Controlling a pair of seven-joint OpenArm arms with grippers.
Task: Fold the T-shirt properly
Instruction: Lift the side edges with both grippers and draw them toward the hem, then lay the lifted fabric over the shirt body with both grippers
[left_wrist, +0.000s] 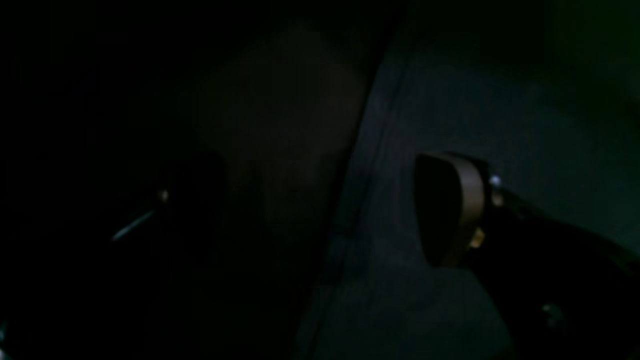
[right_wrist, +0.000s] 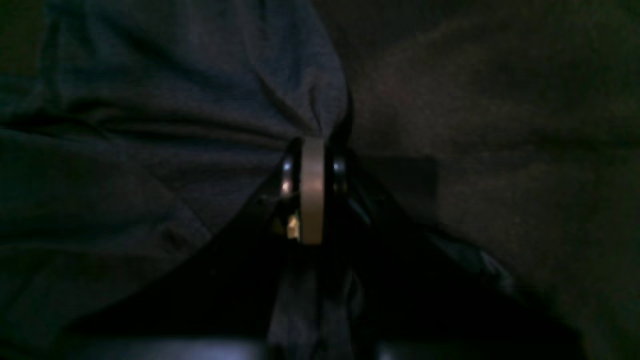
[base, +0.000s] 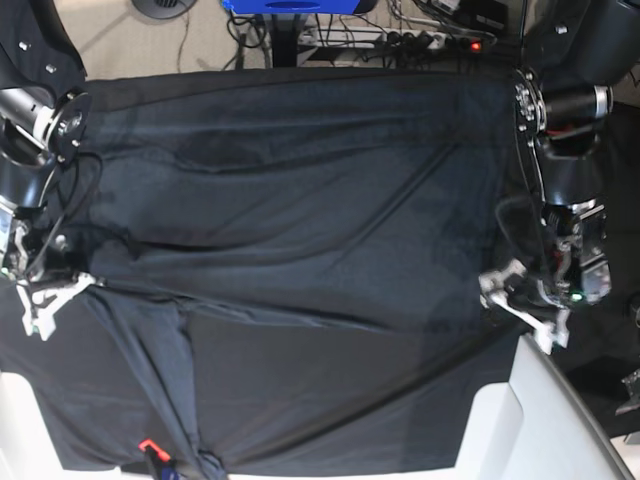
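Observation:
The dark slate-grey T-shirt (base: 300, 200) lies spread wide over the black-covered table (base: 330, 400). At its left edge in the base view my right gripper (base: 80, 285) is shut. The right wrist view shows that gripper (right_wrist: 312, 145) pinching a puckered fold of the T-shirt (right_wrist: 150, 125) at its edge. My left gripper (base: 515, 310) stands open at the shirt's right edge. In the dim left wrist view one tan finger pad (left_wrist: 450, 210) rests over the T-shirt (left_wrist: 450, 100), the other finger is barely visible in the dark, and the hem runs between them.
A narrow part of the shirt (base: 170, 400) trails toward the front edge. White surfaces (base: 500, 420) show at the front corners. A small red item (base: 148, 446) lies at the front edge. Cables and a power strip (base: 410, 40) lie on the floor behind the table.

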